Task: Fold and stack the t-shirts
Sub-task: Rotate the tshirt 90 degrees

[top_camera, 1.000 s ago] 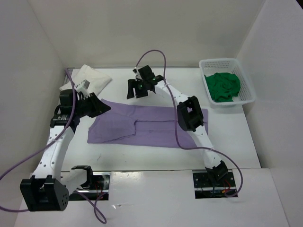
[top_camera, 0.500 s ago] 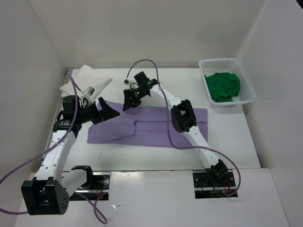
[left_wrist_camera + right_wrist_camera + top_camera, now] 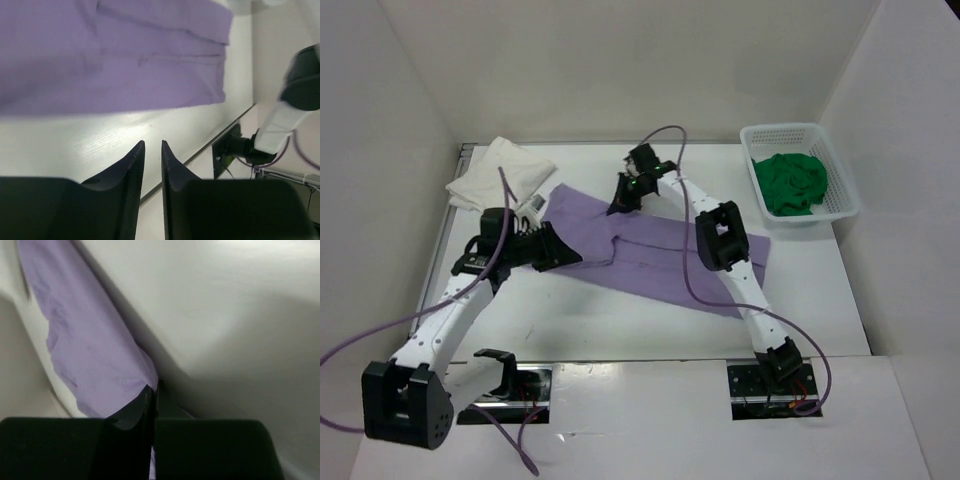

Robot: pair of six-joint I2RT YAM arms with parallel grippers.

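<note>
A purple t-shirt (image 3: 660, 255) lies spread and skewed across the middle of the table. My right gripper (image 3: 619, 205) is at its far edge, shut on a pinch of the purple cloth (image 3: 95, 350), which runs out from the right gripper's tips (image 3: 152, 387). My left gripper (image 3: 572, 258) is raised above the shirt's near left edge. In the left wrist view the left gripper (image 3: 153, 142) shows a narrow gap with only bare table in it, and the purple t-shirt (image 3: 125, 60) lies beyond the tips.
A folded white t-shirt (image 3: 500, 172) lies at the back left corner. A white basket (image 3: 778, 130) at the back right holds a crumpled green t-shirt (image 3: 792, 182). White walls enclose the table on three sides. Purple cables loop over both arms.
The right gripper has closed on the shirt's far edge and shifted right. The shirt now lies skewed, its left part drawn back. The left gripper moved right and its jaws narrowed.
</note>
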